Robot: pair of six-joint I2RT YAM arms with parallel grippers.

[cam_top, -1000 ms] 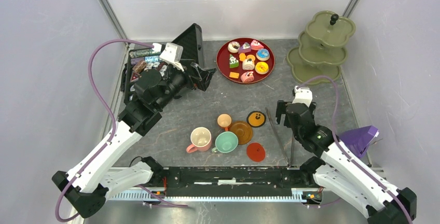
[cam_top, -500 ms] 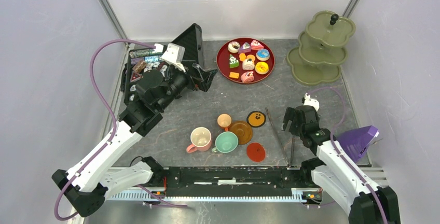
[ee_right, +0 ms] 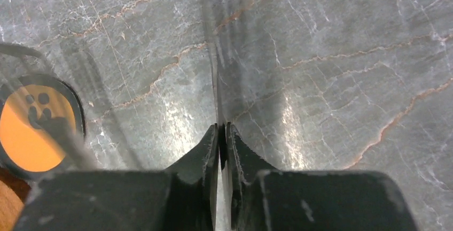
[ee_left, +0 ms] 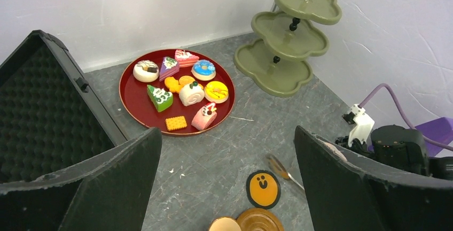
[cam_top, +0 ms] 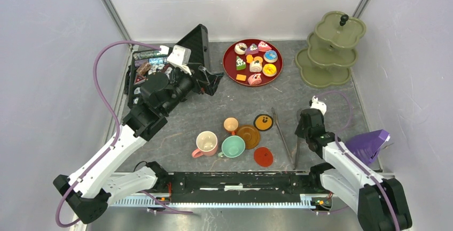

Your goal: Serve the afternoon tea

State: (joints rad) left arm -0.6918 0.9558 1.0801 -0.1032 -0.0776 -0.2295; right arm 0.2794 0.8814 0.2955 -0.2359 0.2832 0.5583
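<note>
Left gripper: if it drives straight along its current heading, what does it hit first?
Probably the far wall beyond the red tray, since the open left gripper points forward and nearly level, high above the table. Depth is unclear, so it could clip the green tiered stand instead.

White-shelled arms (cam_top: 120,143) with black joints, black hands (cam_top: 212,79), and a looping purple cable (cam_top: 95,76) each.

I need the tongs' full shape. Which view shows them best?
Top external: the tongs lie there as almost a whole V. Right wrist shows one thin arm pinched in the right end effector and the other blurred at left; left wrist shows just one tip.
</note>
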